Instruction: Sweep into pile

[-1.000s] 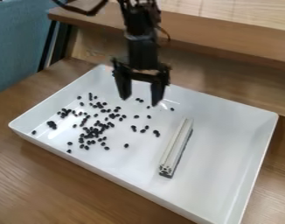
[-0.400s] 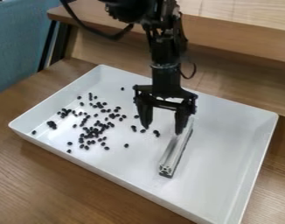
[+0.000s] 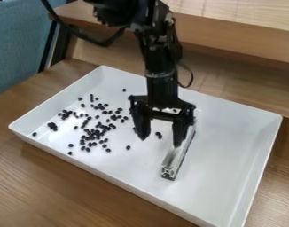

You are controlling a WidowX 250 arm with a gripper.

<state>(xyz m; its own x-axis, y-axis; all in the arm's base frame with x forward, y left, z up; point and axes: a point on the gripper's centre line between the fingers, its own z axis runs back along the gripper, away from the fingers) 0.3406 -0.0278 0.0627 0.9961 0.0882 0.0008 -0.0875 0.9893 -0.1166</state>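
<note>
Brown wood makes the counter [image 3: 46, 190], a firm, flat base for the broad white tray [image 3: 230, 146], whose raised walls should keep anything swept from rolling off. Nearest among the tray's contents is the open end of a pale metal bar [image 3: 173, 165]; the bar lies lengthwise on the tray's floor, beside the scatter rather than in it, likely so it can be picked up and used as a straight pusher. Off to its side the black beans [image 3: 99, 132] lie loose, thickest in the middle of their spread with stragglers around, so the gathering seems still to be done. Above the bar's farther part hangs the pincer [image 3: 160, 142], its fingers pointing down and well apart, one lined up with the bar, probably to straddle it; whether they touch, I cannot tell. Behind stands a wooden ledge [image 3: 230, 31].
</note>
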